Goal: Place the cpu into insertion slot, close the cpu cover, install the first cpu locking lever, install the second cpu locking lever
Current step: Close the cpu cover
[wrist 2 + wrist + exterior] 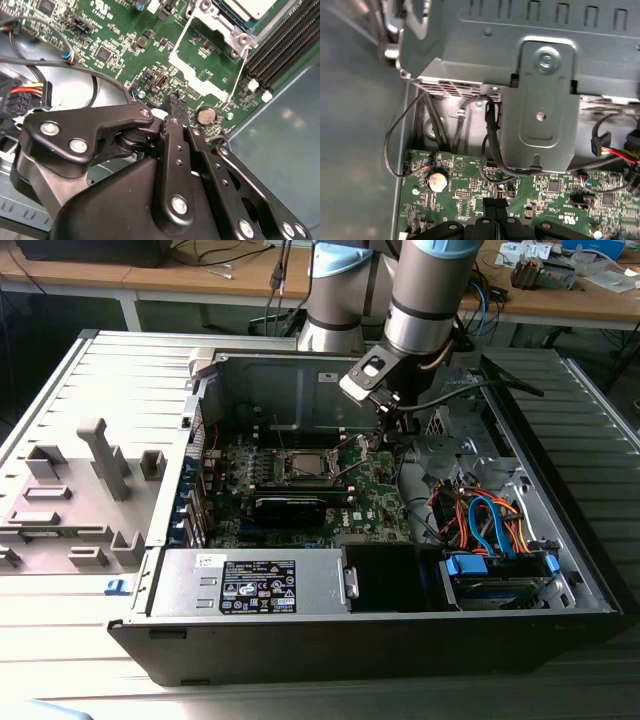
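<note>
Grey ribbed tabletop [590,440] carries an open computer case [300,645], and wooden benches are seen behind it.

In the exterior view, a green circuit board [300,495] is seen inside the case. The gripper [384,436] is held low over the board's three-o'clock edge, on an arm [430,300] entering from twelve o'clock.

In the second wrist view, the cpu [252,6] is seated in the insertion slot [222,22], pale face up. The cpu cover [195,80] appears tilted up off the slot on the side toward the gripper, with board visible through its cut-out. The black fingers [172,150] are pressed together and nothing is gripped. Their tip is just beside a coin cell [206,115].

In the first wrist view, the closed fingertips are seen just above the board, near the coin cell, with a grey metal bracket [540,100] and black cables [492,135] beyond.
</note>
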{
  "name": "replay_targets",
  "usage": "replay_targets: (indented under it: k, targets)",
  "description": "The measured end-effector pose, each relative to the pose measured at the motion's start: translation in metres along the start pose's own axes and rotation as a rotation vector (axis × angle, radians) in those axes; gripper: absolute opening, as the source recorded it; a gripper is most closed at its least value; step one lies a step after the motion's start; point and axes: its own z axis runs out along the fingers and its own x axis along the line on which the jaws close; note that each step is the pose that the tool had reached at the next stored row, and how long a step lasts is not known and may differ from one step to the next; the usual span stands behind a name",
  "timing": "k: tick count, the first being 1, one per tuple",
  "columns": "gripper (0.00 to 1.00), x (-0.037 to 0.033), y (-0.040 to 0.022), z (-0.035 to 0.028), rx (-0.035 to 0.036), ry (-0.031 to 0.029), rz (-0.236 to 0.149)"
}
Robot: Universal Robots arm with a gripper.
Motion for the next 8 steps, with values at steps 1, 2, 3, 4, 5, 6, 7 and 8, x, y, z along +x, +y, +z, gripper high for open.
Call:
replay_targets:
  k: [1, 2, 3, 4, 5, 6, 7, 8]
  targets:
    - [0.11, 0.0001, -0.0007, 0.0009, 0.0001, 0.0001, -0.004]
    - [0.11, 0.0002, -0.0016, 0.0017, 0.0, 0.0001, -0.004]
    - [0.11, 0.0003, -0.0027, 0.0026, 0.0, 0.0002, -0.004]
    - [0.11, 0.0004, -0.0037, 0.0033, 0.0, 0.0002, -0.004]
    - [0.11, 0.0006, -0.0048, 0.0044, 0.0001, 0.0001, -0.004]
    - [0.11, 0.0009, -0.0067, 0.0048, 0.0, 0.0002, -0.004]
    - [0.11, 0.0011, -0.0088, 0.0051, 0.0, 0.0005, -0.004]
    - [0.11, 0.0013, -0.0103, 0.0053, -0.0001, 0.0009, -0.004]
